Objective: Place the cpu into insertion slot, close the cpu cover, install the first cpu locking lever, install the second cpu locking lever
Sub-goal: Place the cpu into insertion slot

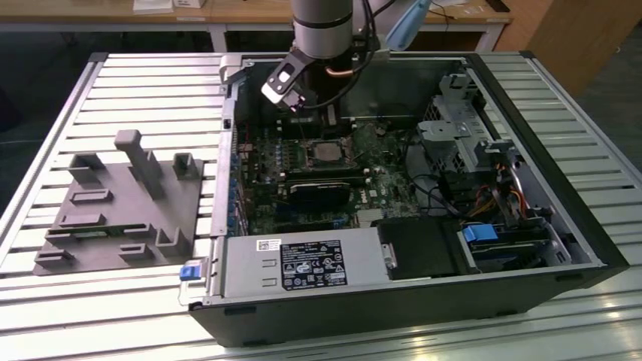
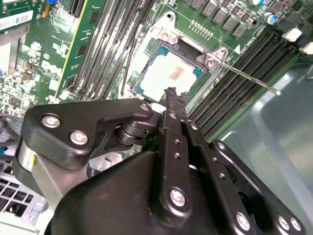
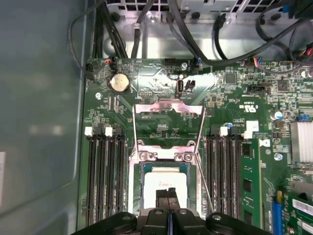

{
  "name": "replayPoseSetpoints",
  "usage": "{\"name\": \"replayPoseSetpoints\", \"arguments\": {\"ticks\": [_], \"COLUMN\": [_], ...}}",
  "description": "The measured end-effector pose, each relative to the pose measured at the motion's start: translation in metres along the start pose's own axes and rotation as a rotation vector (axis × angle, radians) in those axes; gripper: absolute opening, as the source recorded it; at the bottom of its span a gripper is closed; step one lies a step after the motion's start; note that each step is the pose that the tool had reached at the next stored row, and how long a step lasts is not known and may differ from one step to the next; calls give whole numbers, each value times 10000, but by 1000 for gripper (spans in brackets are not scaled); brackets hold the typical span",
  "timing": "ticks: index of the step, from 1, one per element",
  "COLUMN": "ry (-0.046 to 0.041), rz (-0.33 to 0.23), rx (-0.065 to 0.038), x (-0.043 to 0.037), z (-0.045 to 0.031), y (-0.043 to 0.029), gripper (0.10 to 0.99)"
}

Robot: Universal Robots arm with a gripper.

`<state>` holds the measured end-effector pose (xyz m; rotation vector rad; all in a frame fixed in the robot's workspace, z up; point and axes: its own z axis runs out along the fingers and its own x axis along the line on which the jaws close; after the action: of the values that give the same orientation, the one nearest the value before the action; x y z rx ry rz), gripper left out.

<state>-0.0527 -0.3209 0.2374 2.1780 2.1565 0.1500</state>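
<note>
The cpu (image 3: 164, 182) lies flat in the insertion slot (image 3: 136, 196), its silver top showing; in the exterior view the cpu (image 1: 326, 150) sits mid-board inside the open computer case. The cpu cover (image 3: 168, 108) is swung up and open, with green board visible through its window. A thin locking lever (image 2: 249, 78) sticks out free beside the socket. My gripper (image 3: 167, 192) is shut with nothing between its fingers, and its tips hover just over the chip's edge. In the second wrist view the gripper (image 2: 172, 94) points down at the cpu (image 2: 168, 73).
Black memory slots (image 3: 105, 176) flank the socket on both sides. Cables (image 3: 195, 39) run along the case wall beyond the board. An upright circuit card (image 1: 321, 192), a power supply (image 1: 301, 263) and a drive cage (image 1: 461, 120) fill the case. A grey fixture (image 1: 120, 203) lies on the slatted table.
</note>
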Motion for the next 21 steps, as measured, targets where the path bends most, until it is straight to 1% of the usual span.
{"name": "replayPoseSetpoints", "arguments": {"ticks": [5, 7, 8, 13, 14, 15, 19, 20, 21], "ry": [1, 1, 0, 2, 2, -2, -6, -7, -9], "rz": [0, 0, -1, -1, -1, 2, 9, 11, 13], "rx": [-1, -1, 0, 2, 52, 151, 623, 718, 737], "x": [3, 3, 3, 3, 3, 2, -9, -10, -10], "z": [-126, -166, -176, -178, -177, -176, -167, -166, -166], "y": [16, 20, 22, 22, 27, 36, 67, 76, 80], "gripper": [102, 102, 102, 102, 102, 102, 102, 102, 102]}}
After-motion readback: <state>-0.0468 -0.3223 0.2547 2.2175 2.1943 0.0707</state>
